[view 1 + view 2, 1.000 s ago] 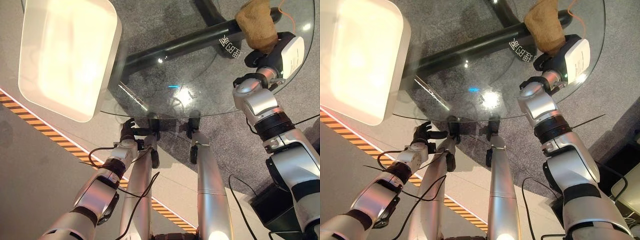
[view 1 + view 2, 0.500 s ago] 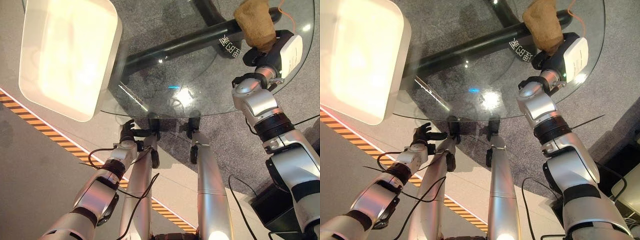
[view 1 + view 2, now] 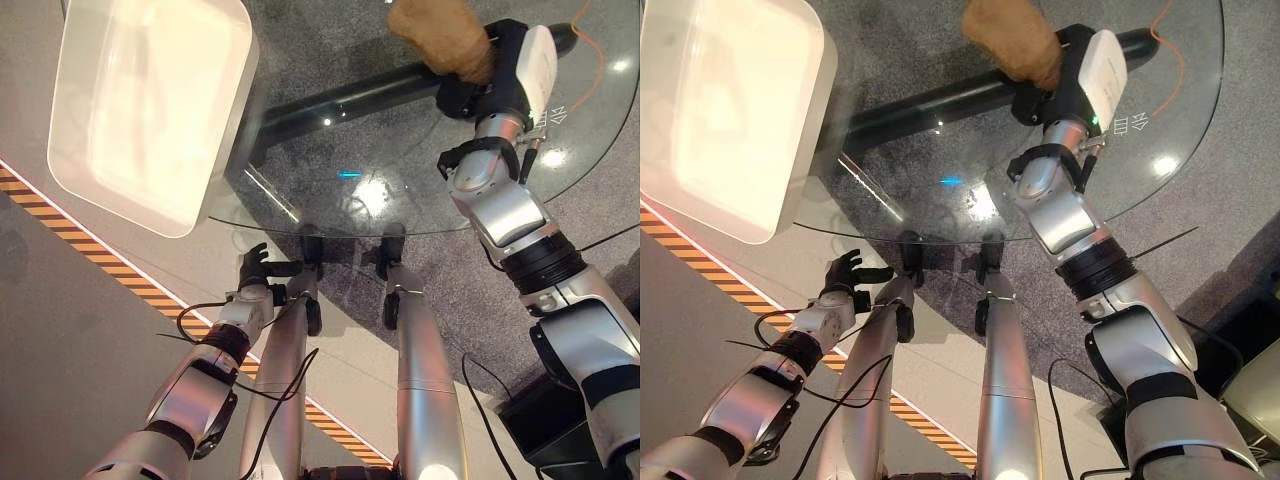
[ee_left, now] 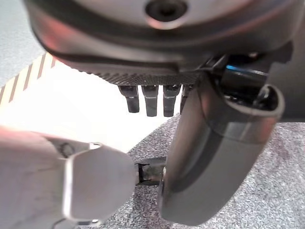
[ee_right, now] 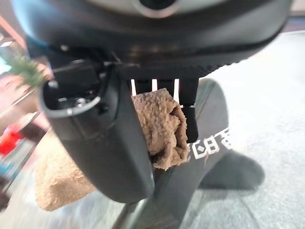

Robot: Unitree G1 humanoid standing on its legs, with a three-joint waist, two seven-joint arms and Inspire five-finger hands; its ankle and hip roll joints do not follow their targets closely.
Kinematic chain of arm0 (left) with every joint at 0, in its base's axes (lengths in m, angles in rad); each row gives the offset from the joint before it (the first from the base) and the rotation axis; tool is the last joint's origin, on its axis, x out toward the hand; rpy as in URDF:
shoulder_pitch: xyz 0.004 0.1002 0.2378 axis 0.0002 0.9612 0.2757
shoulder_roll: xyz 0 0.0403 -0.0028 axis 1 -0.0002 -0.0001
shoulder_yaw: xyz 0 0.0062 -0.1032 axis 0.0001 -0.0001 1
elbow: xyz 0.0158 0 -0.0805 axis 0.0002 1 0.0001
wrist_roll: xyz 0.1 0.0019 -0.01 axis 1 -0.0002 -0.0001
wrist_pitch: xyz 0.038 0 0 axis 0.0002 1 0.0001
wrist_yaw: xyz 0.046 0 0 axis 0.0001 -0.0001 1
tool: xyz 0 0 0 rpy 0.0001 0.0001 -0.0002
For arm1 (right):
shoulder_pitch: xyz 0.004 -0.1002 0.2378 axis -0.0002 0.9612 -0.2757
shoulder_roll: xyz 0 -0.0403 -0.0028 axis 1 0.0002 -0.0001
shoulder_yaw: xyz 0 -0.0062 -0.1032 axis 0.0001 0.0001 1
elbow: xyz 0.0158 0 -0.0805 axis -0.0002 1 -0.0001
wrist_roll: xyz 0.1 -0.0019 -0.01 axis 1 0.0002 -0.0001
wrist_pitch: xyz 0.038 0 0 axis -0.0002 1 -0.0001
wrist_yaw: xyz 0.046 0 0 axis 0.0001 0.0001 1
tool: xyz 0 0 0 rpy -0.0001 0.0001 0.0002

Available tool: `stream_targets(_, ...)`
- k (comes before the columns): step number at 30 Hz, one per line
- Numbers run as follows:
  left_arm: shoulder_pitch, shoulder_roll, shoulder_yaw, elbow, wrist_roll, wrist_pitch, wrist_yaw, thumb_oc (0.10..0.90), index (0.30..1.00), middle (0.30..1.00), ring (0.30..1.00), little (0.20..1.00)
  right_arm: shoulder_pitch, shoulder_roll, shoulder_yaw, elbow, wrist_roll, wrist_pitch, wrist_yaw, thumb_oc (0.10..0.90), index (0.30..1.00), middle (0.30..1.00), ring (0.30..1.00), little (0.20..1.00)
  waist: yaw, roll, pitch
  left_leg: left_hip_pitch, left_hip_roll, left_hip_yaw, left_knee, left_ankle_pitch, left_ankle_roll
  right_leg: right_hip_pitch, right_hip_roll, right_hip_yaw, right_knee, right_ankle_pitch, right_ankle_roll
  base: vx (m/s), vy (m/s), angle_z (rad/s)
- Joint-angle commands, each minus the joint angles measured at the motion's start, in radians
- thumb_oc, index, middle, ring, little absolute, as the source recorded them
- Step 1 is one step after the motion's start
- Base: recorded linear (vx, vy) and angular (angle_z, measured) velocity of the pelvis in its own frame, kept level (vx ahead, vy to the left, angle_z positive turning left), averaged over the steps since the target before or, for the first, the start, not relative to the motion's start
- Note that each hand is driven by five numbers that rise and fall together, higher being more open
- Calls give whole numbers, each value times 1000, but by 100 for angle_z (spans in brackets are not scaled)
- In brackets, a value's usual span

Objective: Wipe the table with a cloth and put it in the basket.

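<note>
Dragging the brown cloth (image 3: 440, 35) leftward across the middle of the desk, right hand (image 3: 492, 75) clamped on it, further from the right rim than a second ago. Probably mid-wipe; basket (image 3: 150, 110) still waiting at the left edge. Left hand (image 3: 255, 268) hanging relaxed below the near edge.

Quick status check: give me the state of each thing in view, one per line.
cloth: bunched, gripped by the right hand, on the glass table.
right hand: fingers shut on the cloth.
left hand: below the table edge, fingers relaxed, holding nothing.
basket: upright, nothing in it.
glass table: carries the basket and the cloth.
</note>
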Motion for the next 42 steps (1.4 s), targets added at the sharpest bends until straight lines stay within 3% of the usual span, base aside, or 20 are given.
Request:
stream_targets(1, 67, -15, 19, 18, 36, -34, -2, 800, 900, 900, 900, 900, -39, -26, -20, -139, -168, -55, 32, 100, 300, 300, 300, 200, 6, 18, -21, 42, -45, -10, 26, -96, -10, 32, 76, -23, -51, -9, 14, -4, 23, 8)
stream_targets(16, 99, -26, -13, 35, 49, -112, -32, 800, 900, 900, 900, 900, 6, 30, 160, -128, -422, -194, 423, 100, 300, 300, 300, 200, 26, 28, -21, 36, -60, -15, 4, -86, -9, 29, 64, -34, -78, -1, 21, -1, 5, 3)
stream_targets(22, 116, -22, -22, 24, 62, -124, -42, 800, 900, 900, 900, 900, 0, 29, 242, -220, -433, -276, 609, 100, 300, 300, 300, 200, 38, 26, -21, 44, -65, -19, -3, -84, -12, 40, 58, -45, -90, -1, 25, 1, -23, 3)
stream_targets(25, 132, -19, -27, 11, 69, -131, -43, 800, 900, 900, 900, 900, 3, 26, 278, -281, -417, -282, 678, 100, 300, 300, 300, 200, 44, 25, -21, 43, -65, -21, -4, -82, -13, 40, 55, -53, -90, -1, 26, 3, -18, 2)
stream_targets(30, 149, -10, -35, -10, 76, -133, -43, 800, 900, 900, 900, 900, 8, 22, 304, -330, -385, -266, 713, 100, 300, 300, 300, 200, 51, 24, -21, 40, -66, -22, -3, -82, -11, 39, 53, -60, -91, -1, 27, 3, -23, 10)
stream_targets(36, 158, -5, -39, -6, 80, -141, -51, 800, 900, 900, 900, 900, 11, 21, 342, -321, -423, -299, 725, 100, 300, 300, 300, 200, 59, 22, -21, 38, -65, -24, -2, -82, -9, 38, 49, -69, -90, 0, 28, 0, -21, 6)
stream_targets(42, 172, 2, -47, -23, 83, -141, -48, 800, 900, 900, 900, 900, 32, 6, 342, -357, -396, -254, 695, 100, 300, 300, 300, 200, 58, 22, -21, 34, -61, -19, 1, -81, -8, 33, 43, -75, -87, 3, 29, 0, 0, 0)
